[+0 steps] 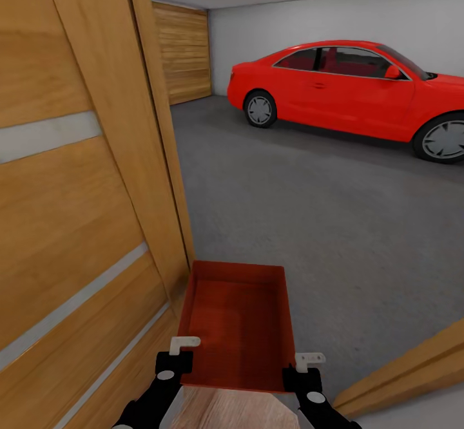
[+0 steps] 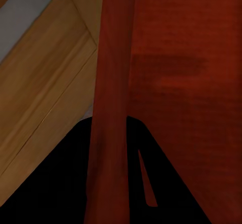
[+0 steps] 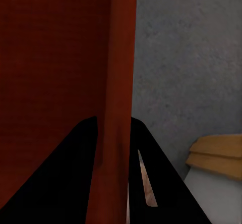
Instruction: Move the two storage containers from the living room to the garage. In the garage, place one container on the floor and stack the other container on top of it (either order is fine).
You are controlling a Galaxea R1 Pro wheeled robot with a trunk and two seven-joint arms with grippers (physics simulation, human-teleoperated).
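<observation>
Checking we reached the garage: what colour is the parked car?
Bright red car, clearest in the head view.

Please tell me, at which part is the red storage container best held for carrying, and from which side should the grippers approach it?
Best by its two thin long side walls, near the end facing the robot. The storage container is an open shallow bin, so each wall fits between two fingers. That is the present hold: the left gripper pinches the left wall and the right gripper the right wall, coming from the near end.
</observation>
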